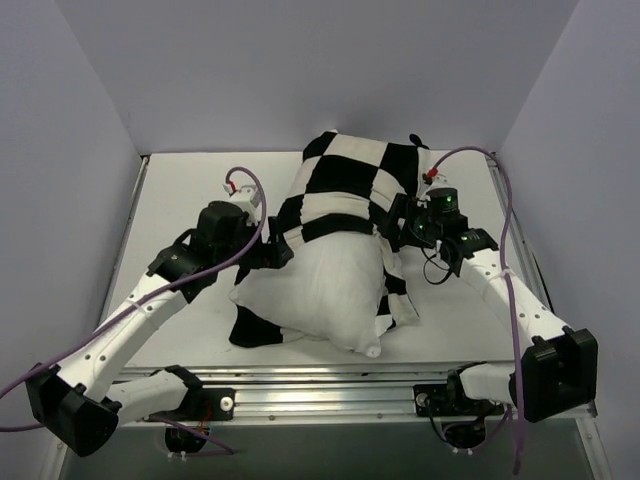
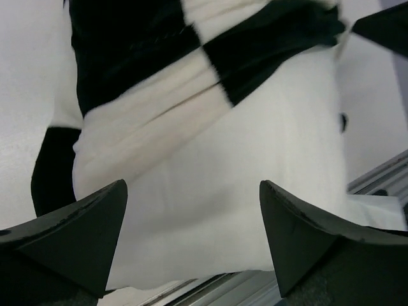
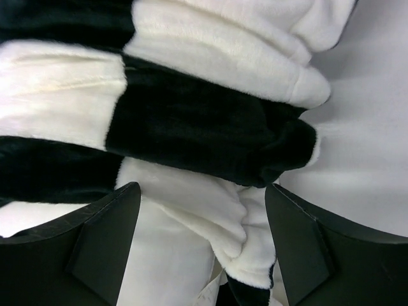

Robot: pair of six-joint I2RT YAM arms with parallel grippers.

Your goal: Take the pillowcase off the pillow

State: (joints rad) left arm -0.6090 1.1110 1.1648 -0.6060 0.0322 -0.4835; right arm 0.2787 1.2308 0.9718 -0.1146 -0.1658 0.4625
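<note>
Top external view: the pillow (image 1: pixel 320 285) is seen lying mid-table, with its long axis running from about 7 o'clock, near the arm bases, to about 1 o'clock at the far wall. The pillowcase (image 1: pixel 350 185) is gathered in folds over the far half, toward 12 o'clock, and the plain white near half is left bare toward 6 o'clock. Scraps of checkered fabric are also seen at the near corners, at about 7 and 4 o'clock of the pillow.

The left gripper (image 1: pixel 278 250) is placed at 9 o'clock of the pillow and the right gripper (image 1: pixel 397 235) at 3 o'clock. Each is set just beside the bunched band where case meets bare cushion. Neither arm is clearly nearer to that band than the other.

In the left wrist view the fingers (image 2: pixel 83 236) are spread wide, and nothing is caught between them. The white cushion and the checkered edge lie just beyond the tips. In the right wrist view the fingers (image 3: pixel 95 248) are likewise parted with nothing pinched, and a rolled black-and-white fold is seen straight ahead, close to the gap.

It is judged that the case is about half removed. The coming move is thought to depend on the gathered band, which lies crosswise to the long axis, directly ahead of both sets of jaws. The band would have to be taken on both flanks and drawn along the axis toward 1 o'clock.
</note>
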